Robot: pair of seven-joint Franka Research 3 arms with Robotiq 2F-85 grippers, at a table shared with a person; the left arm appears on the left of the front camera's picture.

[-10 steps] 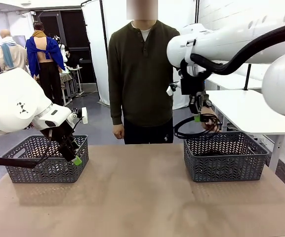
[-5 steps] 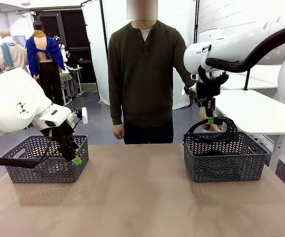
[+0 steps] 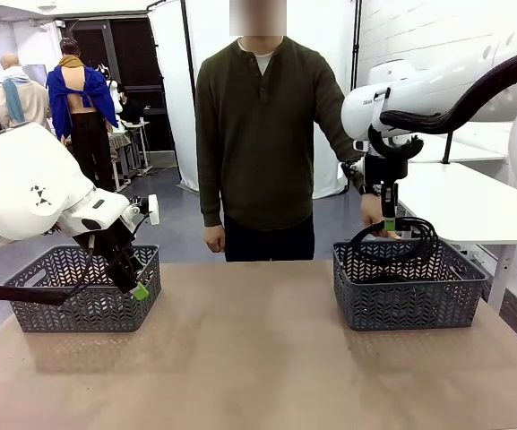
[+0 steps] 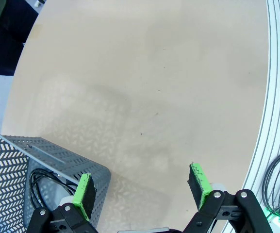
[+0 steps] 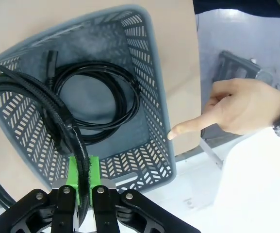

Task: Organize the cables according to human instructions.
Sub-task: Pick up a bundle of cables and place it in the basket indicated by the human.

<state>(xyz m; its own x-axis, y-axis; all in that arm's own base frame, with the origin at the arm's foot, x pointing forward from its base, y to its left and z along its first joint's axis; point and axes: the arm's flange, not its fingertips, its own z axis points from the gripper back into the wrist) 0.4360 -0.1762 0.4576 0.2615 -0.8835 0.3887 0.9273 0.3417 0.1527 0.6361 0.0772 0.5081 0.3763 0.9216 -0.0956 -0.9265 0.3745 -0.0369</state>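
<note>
front view: 2 baskets; right gripper (image 3: 389, 225) clamps 1 cable (image 3: 400, 240) above the right basket (image 3: 406, 296) holding 1 coil (image 5: 96, 99); left gripper (image 4: 142, 191) gapes empty.

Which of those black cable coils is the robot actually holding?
The thick coil pinched in the right gripper, hanging over the right basket. Another coil lies loose on that basket's floor.

On the table (image 3: 258, 358) one basket (image 3: 86, 288) stands at my left and another basket (image 3: 408, 285) at my right, well apart, and the person (image 3: 260, 134) stands behind the table between them. My right gripper (image 3: 389, 224) hangs above the right basket with a coiled cable (image 3: 392, 242) pinched in it, and a second coiled cable (image 5: 98, 99) lies inside that basket. The person's hand (image 5: 237, 109) points at the basket's far rim, my left gripper (image 3: 138, 288) is beside the left basket, and in there lies one more cable (image 4: 45, 187).
</note>
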